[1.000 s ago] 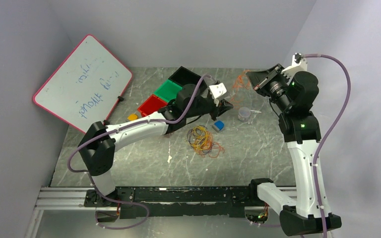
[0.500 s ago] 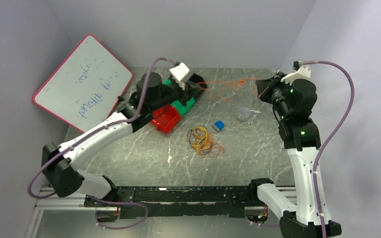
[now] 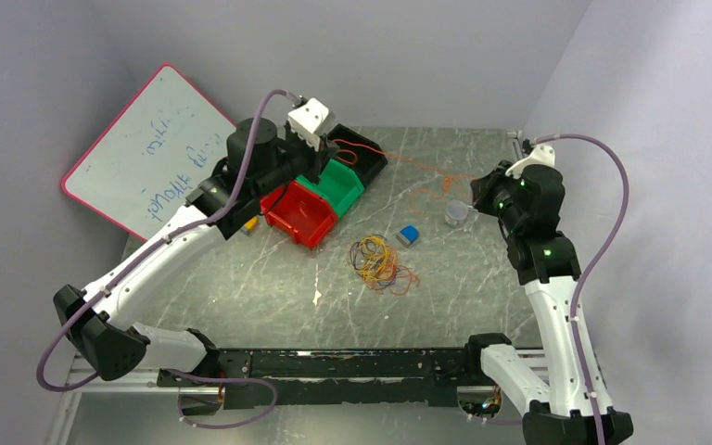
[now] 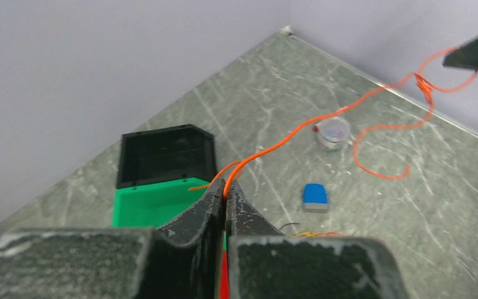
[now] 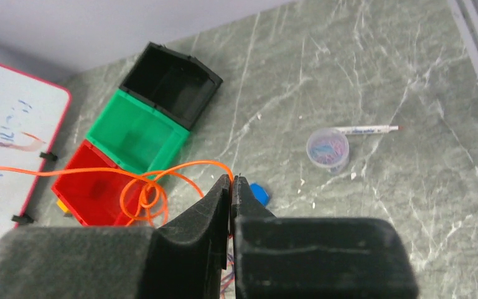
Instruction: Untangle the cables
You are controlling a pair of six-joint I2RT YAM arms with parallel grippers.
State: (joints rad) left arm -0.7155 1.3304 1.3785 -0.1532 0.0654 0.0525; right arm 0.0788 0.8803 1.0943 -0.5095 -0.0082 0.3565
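Left wrist view shows the left end effector (image 4: 225, 190) pinching the orange cable (image 4: 299, 128), strung above the worktop (image 4: 236, 112) to the right end effector (image 5: 231, 182), likewise pinching it, so a slow, level pull should loosen its knot (image 4: 421, 81).

Robot lab test cell: bare grey walls (image 3: 380, 56) box in a marble-look table (image 3: 464, 287), aluminium rail (image 3: 139, 378) carries two arm bases (image 3: 505, 362), scribbled whiteboard (image 3: 148, 158) leaning, coloured parts bins (image 3: 334, 181).

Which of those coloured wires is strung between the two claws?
The orange cable: the left gripper and right gripper pinch it, while the other cables lie clumped on the table.
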